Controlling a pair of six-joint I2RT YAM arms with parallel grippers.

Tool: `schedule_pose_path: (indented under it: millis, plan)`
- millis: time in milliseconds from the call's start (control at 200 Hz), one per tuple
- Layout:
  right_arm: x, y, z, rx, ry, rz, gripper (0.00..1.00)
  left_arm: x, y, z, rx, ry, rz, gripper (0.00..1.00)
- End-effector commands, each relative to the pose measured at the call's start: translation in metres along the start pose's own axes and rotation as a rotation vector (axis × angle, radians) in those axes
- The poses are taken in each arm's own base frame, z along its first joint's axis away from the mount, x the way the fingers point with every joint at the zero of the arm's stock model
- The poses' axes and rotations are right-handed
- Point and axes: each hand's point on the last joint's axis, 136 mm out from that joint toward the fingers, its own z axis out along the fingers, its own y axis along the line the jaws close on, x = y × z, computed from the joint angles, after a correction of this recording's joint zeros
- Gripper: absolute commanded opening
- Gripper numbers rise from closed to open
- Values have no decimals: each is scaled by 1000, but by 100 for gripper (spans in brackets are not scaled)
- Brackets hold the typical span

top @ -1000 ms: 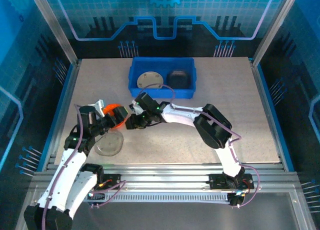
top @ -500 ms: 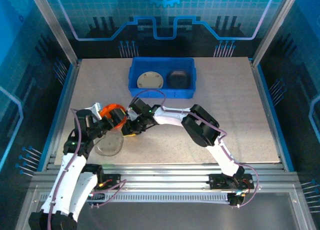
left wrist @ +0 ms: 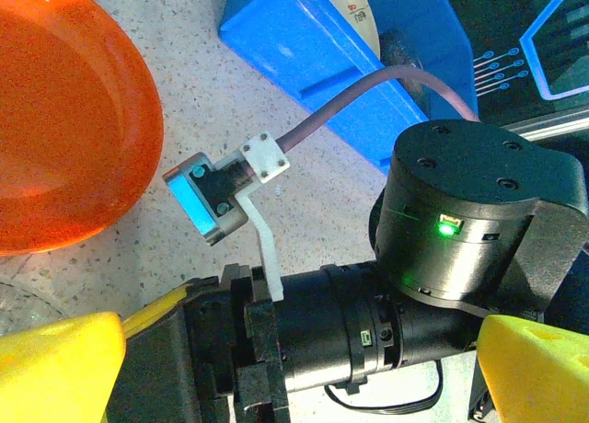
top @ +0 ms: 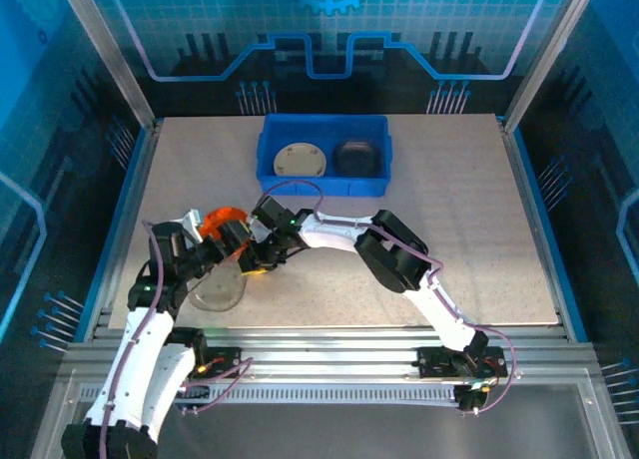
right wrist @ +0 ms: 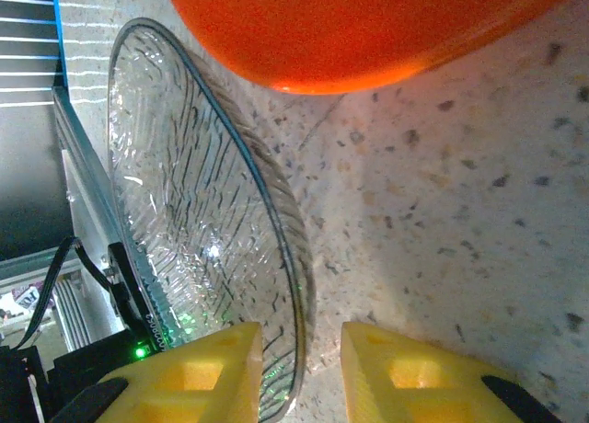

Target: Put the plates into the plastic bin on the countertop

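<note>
A clear glass plate lies on the countertop at the front left, and its ribbed rim runs between my right gripper's yellow fingers. My right gripper is open astride that rim, with a gap still showing on the outer side. An orange plate lies just beyond the glass one. My left gripper stands wide open beside the orange plate, with the right arm's wrist across its view. The blue plastic bin holds a cream plate and a black plate.
The two arms crowd together at the front left, the right arm's black wrist lying close in front of the left gripper. The blue and metal frame edge runs just left of the plates. Bare countertop spreads right of the bin.
My right arm has swung left and down, bringing its fingers over the glass plate's rim, and its jaws have narrowed a little. The left arm has shifted slightly.
</note>
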Motion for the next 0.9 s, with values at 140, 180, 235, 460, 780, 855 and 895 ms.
schedule_pose_path:
  millis: [140,180,235,460,780,855,895]
  plan:
    - [15,-9,18,42,76,9,24,2,3,-1,11,-1,-2,99]
    - [16,-11,19,49,79,12,23,2,4,0,9,-1,-2,99]
    - [16,-12,18,55,78,16,21,2,4,0,9,-1,-1,99]
    - [15,-14,12,61,55,15,9,2,5,0,4,-1,13,99]
    - [13,-15,-25,54,-49,28,0,-8,-23,-8,68,3,113,99]
    - [14,-20,-43,63,-75,41,0,-11,-27,-7,81,2,124,99]
    - [16,-23,-55,64,-90,52,0,-12,-30,-6,86,6,133,99]
